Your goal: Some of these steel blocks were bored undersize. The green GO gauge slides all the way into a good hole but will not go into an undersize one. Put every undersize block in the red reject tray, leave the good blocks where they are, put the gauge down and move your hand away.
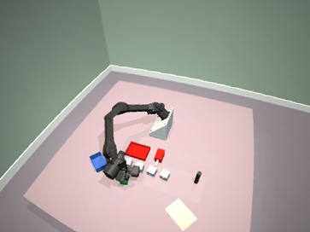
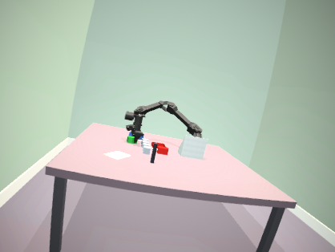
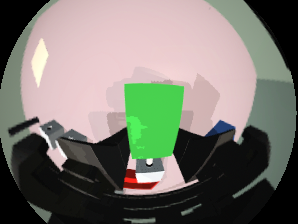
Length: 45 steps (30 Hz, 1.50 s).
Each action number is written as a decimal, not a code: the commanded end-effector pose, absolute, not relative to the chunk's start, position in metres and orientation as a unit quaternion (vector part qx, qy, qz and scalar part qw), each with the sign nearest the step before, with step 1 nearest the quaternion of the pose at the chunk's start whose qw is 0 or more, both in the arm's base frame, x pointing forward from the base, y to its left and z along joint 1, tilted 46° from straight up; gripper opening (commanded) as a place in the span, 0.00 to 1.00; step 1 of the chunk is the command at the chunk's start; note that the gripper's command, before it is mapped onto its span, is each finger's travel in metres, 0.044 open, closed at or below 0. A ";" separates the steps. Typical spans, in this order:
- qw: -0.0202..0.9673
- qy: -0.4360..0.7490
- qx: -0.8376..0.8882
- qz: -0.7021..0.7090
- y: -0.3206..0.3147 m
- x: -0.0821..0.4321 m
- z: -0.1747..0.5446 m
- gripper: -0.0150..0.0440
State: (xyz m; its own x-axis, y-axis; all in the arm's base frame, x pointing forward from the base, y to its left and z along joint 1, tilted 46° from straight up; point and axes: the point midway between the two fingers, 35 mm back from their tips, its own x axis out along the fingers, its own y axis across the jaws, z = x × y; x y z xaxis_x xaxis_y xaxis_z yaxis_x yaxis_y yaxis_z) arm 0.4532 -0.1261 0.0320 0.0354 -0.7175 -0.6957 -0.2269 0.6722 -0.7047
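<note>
My gripper (image 1: 127, 176) (image 3: 149, 125) is shut on the green GO gauge (image 1: 124, 182) (image 2: 131, 140) (image 3: 154, 112), at the left end of the block row. In the wrist view one steel block (image 3: 150, 175) with a hole in its side shows just past the gauge's lower edge. The gauge's pin is hidden, and I cannot tell that it is in any hole. Several pale blocks stand in a row, among them one block (image 1: 140, 167) near the gripper and another block (image 1: 165, 175) at the right end. The red reject tray (image 1: 138, 151) lies behind the row and looks empty.
A red block-like piece (image 1: 159, 154) with a pale pin lies right of the tray. A blue bin (image 1: 98, 162) (image 3: 223, 128) is left of the gripper. A black cylinder (image 1: 198, 178) (image 2: 154, 153) stands at the right. A pale sheet (image 1: 181, 214) (image 2: 117, 155) and a white stepped wedge (image 1: 161, 130) (image 2: 193, 148) also show.
</note>
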 end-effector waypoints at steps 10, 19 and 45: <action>0.630 0.663 -0.354 -0.195 -0.124 0.453 0.034 0.25; 0.630 0.663 -0.354 -0.195 -0.126 0.449 0.035 0.25; 0.630 0.663 -0.354 -0.195 -0.127 0.441 0.036 0.25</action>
